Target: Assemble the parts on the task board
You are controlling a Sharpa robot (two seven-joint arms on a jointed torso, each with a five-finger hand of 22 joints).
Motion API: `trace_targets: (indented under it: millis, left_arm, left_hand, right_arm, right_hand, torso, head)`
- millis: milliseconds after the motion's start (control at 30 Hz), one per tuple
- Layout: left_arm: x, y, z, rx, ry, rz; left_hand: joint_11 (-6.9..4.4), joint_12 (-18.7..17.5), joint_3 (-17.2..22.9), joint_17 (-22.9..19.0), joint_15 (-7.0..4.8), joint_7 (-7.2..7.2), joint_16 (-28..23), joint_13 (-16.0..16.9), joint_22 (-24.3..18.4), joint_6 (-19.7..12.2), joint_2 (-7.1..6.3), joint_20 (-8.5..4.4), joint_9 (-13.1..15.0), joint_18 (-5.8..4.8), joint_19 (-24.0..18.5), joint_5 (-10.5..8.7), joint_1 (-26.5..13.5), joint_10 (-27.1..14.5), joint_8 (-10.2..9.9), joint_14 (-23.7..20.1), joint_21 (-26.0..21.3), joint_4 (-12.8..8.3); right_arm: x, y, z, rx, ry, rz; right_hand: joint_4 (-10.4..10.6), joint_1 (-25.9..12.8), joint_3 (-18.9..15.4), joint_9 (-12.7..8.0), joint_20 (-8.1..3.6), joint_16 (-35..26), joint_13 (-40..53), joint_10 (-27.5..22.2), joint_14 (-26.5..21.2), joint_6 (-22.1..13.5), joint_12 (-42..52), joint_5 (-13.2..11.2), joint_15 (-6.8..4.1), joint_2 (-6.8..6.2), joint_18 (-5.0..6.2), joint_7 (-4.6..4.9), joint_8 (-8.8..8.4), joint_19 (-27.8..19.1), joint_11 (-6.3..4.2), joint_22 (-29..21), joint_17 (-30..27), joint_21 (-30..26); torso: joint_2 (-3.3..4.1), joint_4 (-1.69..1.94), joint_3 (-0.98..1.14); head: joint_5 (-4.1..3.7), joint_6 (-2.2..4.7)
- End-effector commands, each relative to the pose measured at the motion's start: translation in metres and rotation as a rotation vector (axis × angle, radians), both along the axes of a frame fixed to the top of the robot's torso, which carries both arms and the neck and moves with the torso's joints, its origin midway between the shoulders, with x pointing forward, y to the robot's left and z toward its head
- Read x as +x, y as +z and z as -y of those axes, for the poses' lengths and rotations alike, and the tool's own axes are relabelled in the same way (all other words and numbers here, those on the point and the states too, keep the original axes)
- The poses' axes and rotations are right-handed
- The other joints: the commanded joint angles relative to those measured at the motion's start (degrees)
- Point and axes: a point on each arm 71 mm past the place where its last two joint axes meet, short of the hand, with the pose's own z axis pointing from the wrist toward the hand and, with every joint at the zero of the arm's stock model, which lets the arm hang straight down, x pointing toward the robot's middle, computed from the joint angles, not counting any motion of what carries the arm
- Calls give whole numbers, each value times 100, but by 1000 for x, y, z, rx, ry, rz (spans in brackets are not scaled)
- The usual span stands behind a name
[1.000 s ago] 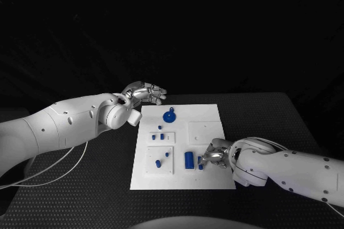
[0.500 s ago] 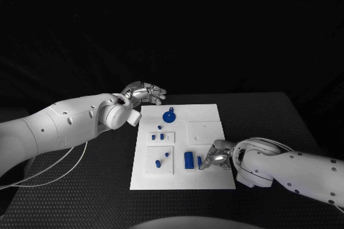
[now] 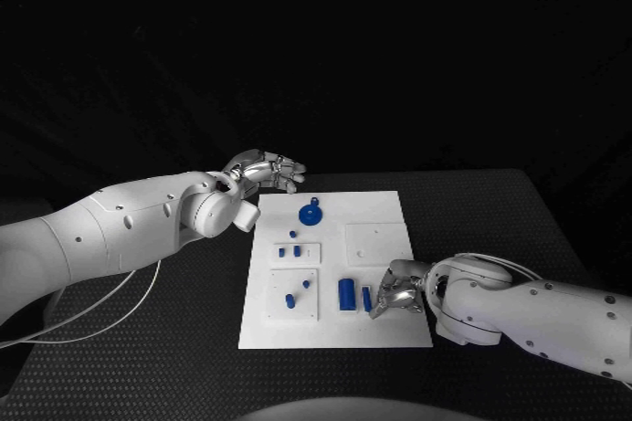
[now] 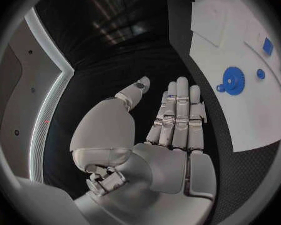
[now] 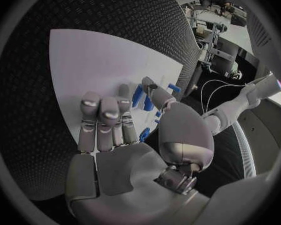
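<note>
Mostly unassembled: blue parts point(image 3: 348, 293) lie scattered over task board point(image 3: 375, 211). Right hand point(image 3: 395, 296) hovers near them, grasp indeterminate; left hand point(image 3: 268, 170) released, idle.

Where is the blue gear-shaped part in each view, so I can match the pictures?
Head view: gear part at the board's far end, near the left hand.
Left wrist view: gear part on the board, beside the fingertips.
Right wrist view: cannot tell it apart.
Shared landmark: the white board.
</note>
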Motion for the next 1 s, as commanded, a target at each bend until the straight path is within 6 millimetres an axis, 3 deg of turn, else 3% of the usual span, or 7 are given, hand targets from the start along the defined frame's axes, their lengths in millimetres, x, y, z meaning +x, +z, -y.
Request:
trace_targets:
  millis: [33,433,600,833,1000]
  left_arm:
    - [0,1,2,-6,-18,5]
    - [-1,1,2,-6,-19,3]
    - [-1,1,2,-4,-20,2]
    - [-1,1,3,-4,-21,2]
    - [0,1,3,-4,-21,2]
  left_hand:
    - [-2,16,4,10,27,-1,-29,-1,125,-41,-2,40,-1,6,2,-23,-73,-42,23,-7,-25,36]
    - [-2,16,4,13,27,-1,-30,-1,125,-41,-1,40,-1,6,2,-23,-74,-42,24,-6,-26,40]
    - [-3,16,4,14,27,-1,-31,0,125,-41,0,40,-1,6,2,-23,-73,-42,25,-6,-27,40]
    - [-3,16,5,16,26,-2,-32,0,125,-41,2,40,-1,6,3,-22,-72,-41,26,-5,-27,42]
    - [-3,17,7,17,26,-2,-34,0,125,-40,11,40,0,7,4,-21,-72,-41,27,-5,-27,46]
  right_arm:
    - [0,-1,-2,-11,14,19]
    - [3,-3,-1,-32,-3,45]
    - [4,-3,-3,-56,13,52]
    - [5,-5,-6,-62,20,60]
    - [5,-5,-7,-72,23,64]
  right_hand:
    - [14,-11,-50,-11,16,21,1,-11,-30,26,-1,-31,-13,86,121,7,-5,-19,0,-13,-1,21]
    - [210,-245,-54,-13,23,23,-7,44,-4,103,-3,-31,-34,319,121,-24,1,7,-30,-36,-18,18]
    - [110,-90,120,-17,3,23,-6,65,1,127,-3,-31,-49,464,121,-38,-3,8,-45,-38,-23,22]
    - [16,11,278,-22,7,26,-3,85,4,155,-2,-32,-48,573,121,-39,-7,13,-45,-36,-28,35]
    - [9,-53,272,-23,20,29,2,98,7,170,2,-32,-46,532,121,-40,-8,16,-46,-34,-30,43]
  torso:
    - [-1,4,-1]
    - [3,3,-6]
    - [-1,0,-5]
    - [1,5,-4]
    - [-1,1,-4]
  head:
    - [-2,-5]
    - [7,-19]
    - [11,-27]
    - [9,-22]
    - [11,-21]
